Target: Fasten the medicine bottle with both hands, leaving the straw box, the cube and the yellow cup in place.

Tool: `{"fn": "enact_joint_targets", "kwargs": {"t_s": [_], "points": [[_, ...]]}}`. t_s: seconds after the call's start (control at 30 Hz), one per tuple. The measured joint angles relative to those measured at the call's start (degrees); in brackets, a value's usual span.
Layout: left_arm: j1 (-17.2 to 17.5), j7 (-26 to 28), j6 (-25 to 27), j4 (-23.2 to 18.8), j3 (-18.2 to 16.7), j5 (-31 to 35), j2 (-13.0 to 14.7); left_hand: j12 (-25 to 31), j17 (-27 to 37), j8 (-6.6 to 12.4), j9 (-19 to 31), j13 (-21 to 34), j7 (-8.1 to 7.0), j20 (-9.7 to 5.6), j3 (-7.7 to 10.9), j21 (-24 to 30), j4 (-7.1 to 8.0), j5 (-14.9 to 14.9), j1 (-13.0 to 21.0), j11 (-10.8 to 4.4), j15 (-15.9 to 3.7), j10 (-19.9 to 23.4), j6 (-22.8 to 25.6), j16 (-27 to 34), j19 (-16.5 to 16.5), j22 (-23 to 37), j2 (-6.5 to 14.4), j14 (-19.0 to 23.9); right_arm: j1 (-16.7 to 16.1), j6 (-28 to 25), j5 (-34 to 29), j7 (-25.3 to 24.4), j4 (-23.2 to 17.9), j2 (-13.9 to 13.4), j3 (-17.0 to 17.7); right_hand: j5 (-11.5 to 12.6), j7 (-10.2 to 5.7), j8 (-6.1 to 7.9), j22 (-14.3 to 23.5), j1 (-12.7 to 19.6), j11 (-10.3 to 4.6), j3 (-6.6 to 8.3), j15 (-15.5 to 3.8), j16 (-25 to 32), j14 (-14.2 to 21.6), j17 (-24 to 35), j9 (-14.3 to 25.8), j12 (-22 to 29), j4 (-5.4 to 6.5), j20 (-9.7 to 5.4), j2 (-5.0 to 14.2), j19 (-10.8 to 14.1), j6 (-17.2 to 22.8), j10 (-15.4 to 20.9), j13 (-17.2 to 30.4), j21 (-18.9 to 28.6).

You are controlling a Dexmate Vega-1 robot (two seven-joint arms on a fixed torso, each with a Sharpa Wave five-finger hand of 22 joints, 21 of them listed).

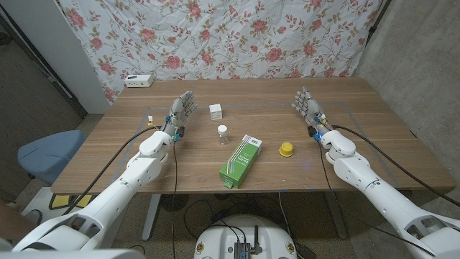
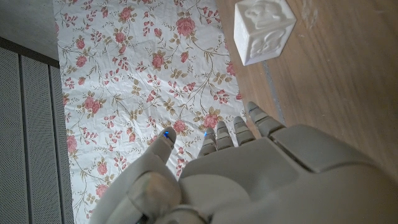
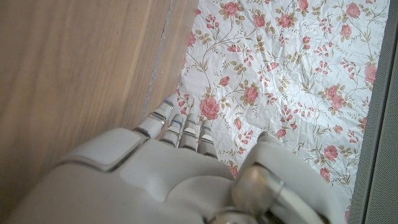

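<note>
Wooden table (image 1: 129,155) carries most items mid-board, between the arms. Green straw box (image 1: 240,160) lies nearest the front edge, medicine bottle (image 1: 223,134) upright just behind it to the left, white cube (image 1: 215,110) further back, yellow cup (image 1: 286,149) right of the box. Left hand (image 1: 180,111) and right hand (image 1: 307,106) stand apart at the sides, fingers spread, holding nothing, likely staged to close in on the bottle. Bottle cap is on, tightness too small to tell.
</note>
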Motion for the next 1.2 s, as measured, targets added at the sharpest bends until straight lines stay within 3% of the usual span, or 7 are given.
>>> {"fn": "enact_joint_targets", "kwargs": {"t_s": [0.67, 1.2], "points": [[2.1, 5.6, 1.2, -4.8, -0.1, 2.6, 0.9, 0.0, -0.2, -0.01, 0.0, 0.0, -0.33, -0.04, 0.42, 0.0, -0.42, 0.0, 0.3, -0.30, 0.00, 0.3, -0.3, 0.0, 0.0, 0.0, 0.2, 0.0, -0.8, 2.8, -1.9, -0.1, 0.3, -0.1, -0.4, 0.0, 0.66, 0.00, 0.0, 0.1, -1.04, 0.26, -0.57, 0.0, -0.5, -0.9, -0.2, 0.0, -0.26, 0.00, -0.14, 0.0, -1.2, -1.5, -0.2, 0.0], [4.9, 10.6, 5.7, -12.7, -0.3, 5.3, 4.0, -0.5, -0.2, -0.24, 0.0, 0.0, -1.33, -0.55, -0.18, -0.2, -2.41, 0.0, 1.8, -0.73, -0.21, 0.3, -0.7, 0.0, -0.6, 0.0, -0.8, -0.2, 0.3, 3.9, -1.9, 0.3, 2.4, 0.6, -0.2, 0.0, 0.66, 0.00, 0.0, 0.1, -1.45, 0.25, -0.95, 0.0, -0.3, -1.4, -0.2, 0.0, -0.25, 0.00, -0.13, 0.0, -1.2, -1.4, -0.2, 0.0]]}}
